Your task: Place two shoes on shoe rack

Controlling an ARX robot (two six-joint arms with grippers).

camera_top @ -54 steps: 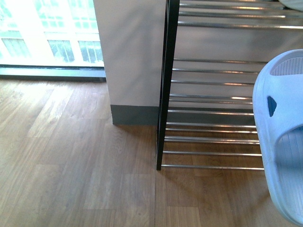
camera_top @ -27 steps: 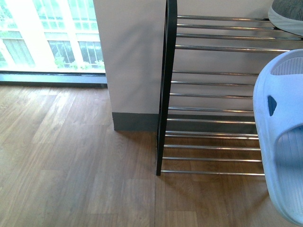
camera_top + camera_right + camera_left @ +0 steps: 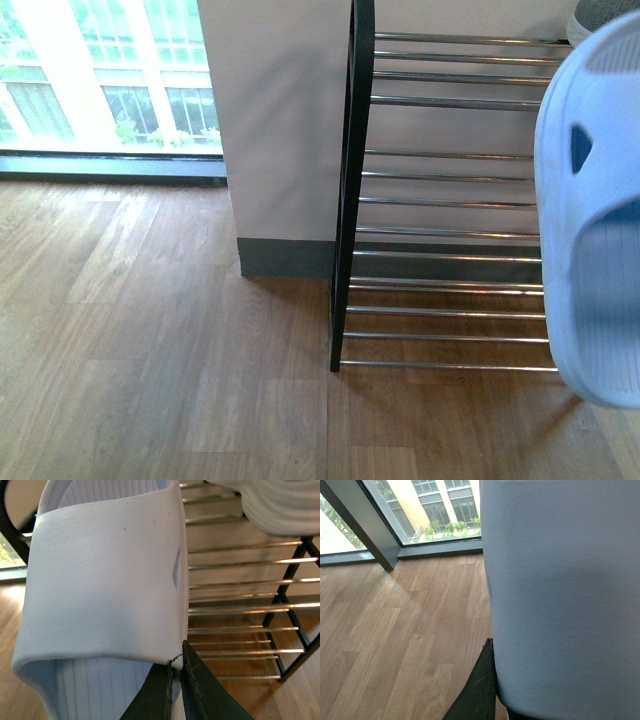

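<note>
A pale blue slide sandal (image 3: 592, 220) hangs in the air at the right of the front view, in front of the shoe rack (image 3: 352, 200) with its black frame and chrome bars. In the right wrist view my right gripper (image 3: 177, 662) is shut on the edge of that sandal's strap (image 3: 105, 580), with the rack's bars (image 3: 240, 605) behind it. My left gripper (image 3: 492, 680) is shut on a pale blue slide sandal (image 3: 560, 590) that fills much of the left wrist view; only one black finger (image 3: 480, 695) shows. A grey sneaker (image 3: 280, 505) sits on the rack's top tier.
A white wall column with a grey skirting (image 3: 285, 255) stands just left of the rack. Left of it a floor-length window (image 3: 110, 90) meets the wooden floor (image 3: 150, 350). Neither arm shows in the front view.
The sandal at the right of the front view has risen, now covering the top tier's right end. Earlier the view shifted up a little, bringing the grey sneaker into sight.
</note>
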